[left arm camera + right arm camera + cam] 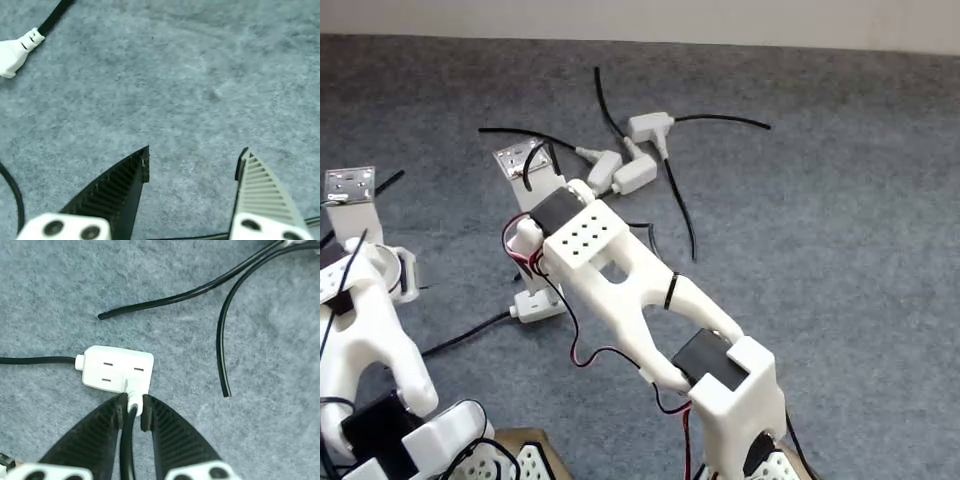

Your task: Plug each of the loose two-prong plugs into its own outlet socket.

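Observation:
My right gripper (132, 402) is shut on a small white plug (134, 401) whose black cord runs back between the fingers. The plug's front end is over the top of one end of a white outlet block (116, 370) lying flat on the grey carpet; two slot pairs show on its top face. From above, that block (538, 303) lies under the right arm's wrist (582, 240). My left gripper (194, 157) hangs open over bare carpet, with a white connector end (12, 52) on a black cord off to one side. More white plugs and outlets (635, 160) lie clustered farther back.
Loose black cords (678, 205) curl across the carpet around the far cluster, and two cord ends (225, 390) lie near the outlet block. Metal brackets stand at the far left (348, 186) and behind the right arm's wrist (520, 158).

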`<control>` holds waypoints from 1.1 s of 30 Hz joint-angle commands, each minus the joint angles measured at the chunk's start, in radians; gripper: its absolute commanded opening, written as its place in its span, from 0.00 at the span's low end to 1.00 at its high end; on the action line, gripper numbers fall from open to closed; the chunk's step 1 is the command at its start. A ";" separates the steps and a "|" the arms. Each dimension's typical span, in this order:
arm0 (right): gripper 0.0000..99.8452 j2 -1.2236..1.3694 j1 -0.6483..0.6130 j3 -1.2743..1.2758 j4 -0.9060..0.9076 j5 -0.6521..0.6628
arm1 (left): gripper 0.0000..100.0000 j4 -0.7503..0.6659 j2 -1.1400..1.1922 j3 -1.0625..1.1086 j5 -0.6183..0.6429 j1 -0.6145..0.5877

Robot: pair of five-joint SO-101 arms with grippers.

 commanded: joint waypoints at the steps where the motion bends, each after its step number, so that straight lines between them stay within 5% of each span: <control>1: 0.01 0.004 -0.010 -0.019 -0.028 -0.003 | 0.29 -0.014 -0.015 -0.013 -0.017 -0.028; 33: 0.01 -0.062 0.041 -0.036 -0.001 0.048 | 0.29 -0.011 -0.007 -0.039 -0.018 -0.024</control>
